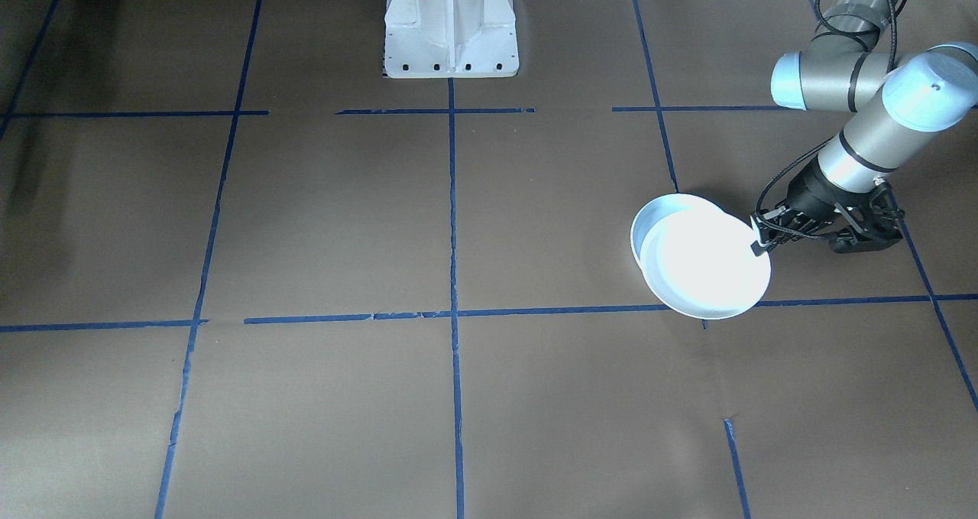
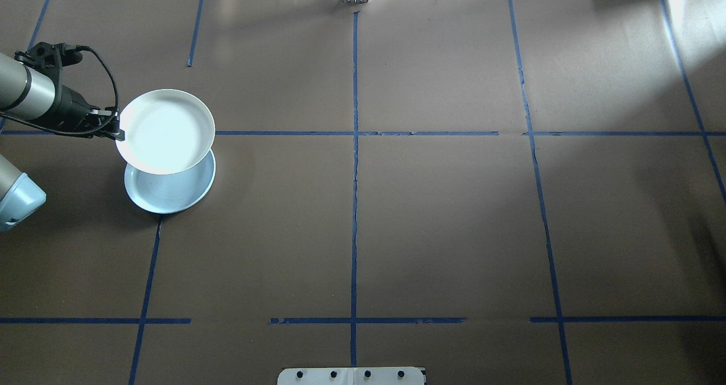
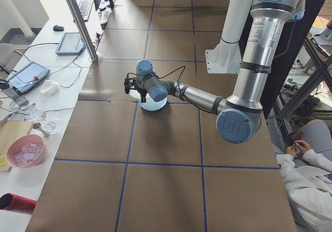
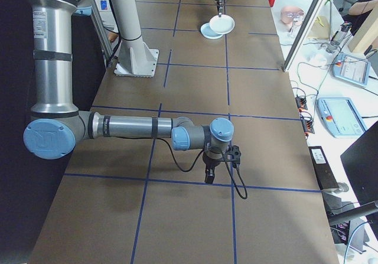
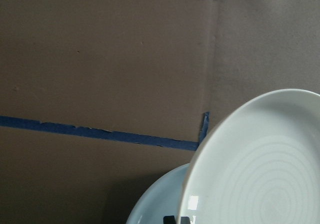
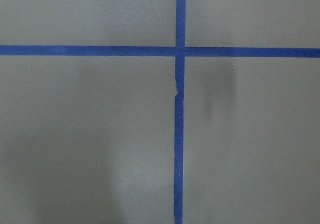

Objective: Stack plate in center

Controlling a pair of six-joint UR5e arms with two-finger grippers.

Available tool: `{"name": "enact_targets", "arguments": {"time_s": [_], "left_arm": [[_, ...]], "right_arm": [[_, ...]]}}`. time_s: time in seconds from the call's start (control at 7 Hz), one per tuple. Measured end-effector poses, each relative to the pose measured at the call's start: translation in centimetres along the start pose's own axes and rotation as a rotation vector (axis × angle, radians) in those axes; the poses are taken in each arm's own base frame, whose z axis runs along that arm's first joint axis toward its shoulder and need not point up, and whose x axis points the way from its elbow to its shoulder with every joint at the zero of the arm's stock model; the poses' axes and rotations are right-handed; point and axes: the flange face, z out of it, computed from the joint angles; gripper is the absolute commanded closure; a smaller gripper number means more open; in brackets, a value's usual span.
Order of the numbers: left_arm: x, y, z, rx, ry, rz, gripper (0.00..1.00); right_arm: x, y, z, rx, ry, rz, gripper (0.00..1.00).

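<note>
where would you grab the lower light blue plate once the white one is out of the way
By its rim, a thin raised lip around a shallow flat dish. The lower plate lies flat on the table, partly covered by the white plate that the left gripper holds by its edge. Its uncovered edge nearest the robot looks easiest to pinch.

White plate (image 2: 165, 130) with faint concentric rings sits over a pale blue plate (image 2: 170, 192), all on a brown paper-covered table (image 2: 442, 220) gridded with blue tape lines (image 2: 355, 203), plus silver arms with light-blue joint caps (image 1: 928, 91).
</note>
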Motion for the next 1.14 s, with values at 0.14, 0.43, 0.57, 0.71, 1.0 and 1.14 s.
{"name": "enact_targets", "arguments": {"time_s": [0.14, 0.43, 0.57, 0.71, 1.0, 1.14], "left_arm": [[-1.2, 0.1, -0.3, -0.001, -0.006, 0.015, 1.00], [-1.6, 1.0, -1.0, -0.039, 0.021, 0.026, 1.00], [-1.4, 1.3, -1.3, -0.051, 0.032, 0.025, 1.00], [-1.3, 1.4, -1.3, -0.056, 0.037, 0.021, 1.00], [-1.2, 1.6, -0.9, -0.064, 0.035, 0.009, 1.00], [-1.2, 1.7, -0.6, -0.067, 0.032, -0.002, 1.00]], "right_arm": [[0.0, 0.0, 0.0, 0.000, 0.000, 0.000, 0.00], [0.0, 0.0, 0.0, 0.000, 0.000, 0.000, 0.00], [0.0, 0.0, 0.0, 0.000, 0.000, 0.000, 0.00], [0.0, 0.0, 0.0, 0.000, 0.000, 0.000, 0.00], [0.0, 0.0, 0.0, 0.000, 0.000, 0.001, 0.00], [0.0, 0.0, 0.0, 0.000, 0.000, 0.001, 0.00]]}}
